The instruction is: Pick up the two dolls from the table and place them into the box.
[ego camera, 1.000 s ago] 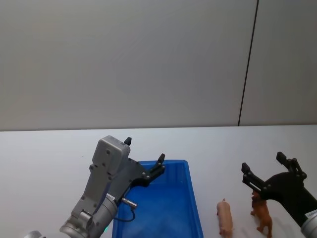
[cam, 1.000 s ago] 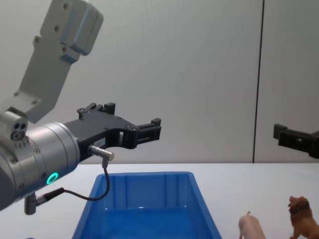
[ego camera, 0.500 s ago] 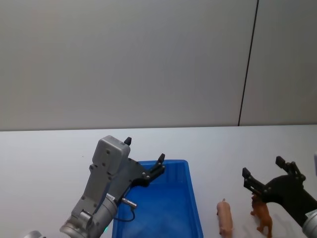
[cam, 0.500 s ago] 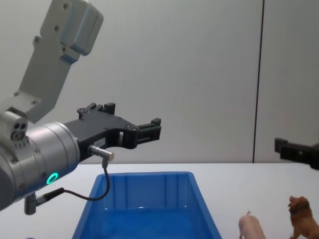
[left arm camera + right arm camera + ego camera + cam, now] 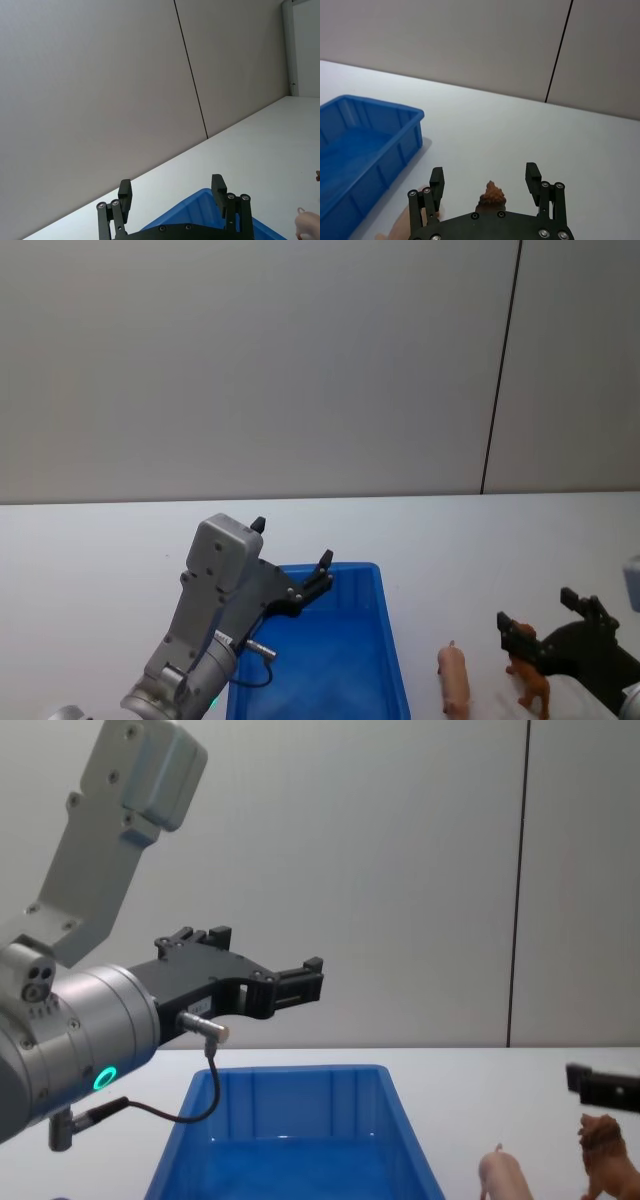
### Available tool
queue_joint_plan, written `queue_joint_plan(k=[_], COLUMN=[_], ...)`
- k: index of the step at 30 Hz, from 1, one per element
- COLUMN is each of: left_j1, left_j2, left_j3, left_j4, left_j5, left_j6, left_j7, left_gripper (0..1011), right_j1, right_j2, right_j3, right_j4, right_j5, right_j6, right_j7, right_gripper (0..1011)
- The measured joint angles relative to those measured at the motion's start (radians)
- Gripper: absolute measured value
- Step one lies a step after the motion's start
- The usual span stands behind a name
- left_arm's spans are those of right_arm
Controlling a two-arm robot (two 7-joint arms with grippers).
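We are about to pick up the lion (image 5: 530, 678); it stands on the table (image 5: 100, 570) to the right of the box (image 5: 330, 1070), and the pig (image 5: 455, 680) stands just beside it, between the lion and the box; both dolls are on their feet, and nothing is in the box that we can see

Our right gripper (image 5: 537, 612) hangs just above the lion with its fingers wide apart and nothing in them; in the right wrist view the lion's head sits about midway between the two fingers, so we are lined up well

To do this well, we think we should go straight down, so one finger goes on each side of the lion's body; we should grab the body and not the shaggy mane, which may slip; the pig is close, so we must watch that the finger on that side does not knock it over; then we squeeze gently and lift straight up

Our left gripper (image 5: 171, 185) hangs over the box, also wide apart and holding nothing; we should bring the lion in on the near right part of the box so the two arms do not bump, and let go low down so it does not bounce out
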Motion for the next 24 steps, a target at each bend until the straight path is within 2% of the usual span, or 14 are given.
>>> queue_joint_plan(k=[11,20,24], left_j1=[0.000,0.000,0.000], left_j2=[0.000,0.000,0.000], left_j3=[0.000,0.000,0.000], left_j4=[0.000,0.000,0.000], left_j5=[0.000,0.000,0.000], left_j6=[0.000,0.000,0.000], left_j7=[0.000,0.000,0.000], left_gripper=[1003,1003,1003], right_j1=[0.004,0.019,0.025], right_j2=[0.000,-0.014,-0.019], right_j3=[0.002,-0.003,-0.005], right_j4=[0.045,0.097,0.116], right_j5=[0.020,0.045,0.056], right_j6=[0.062,0.112,0.128], right_j7=[0.024,0.045,0.053], right_gripper=[1001,1001,929])
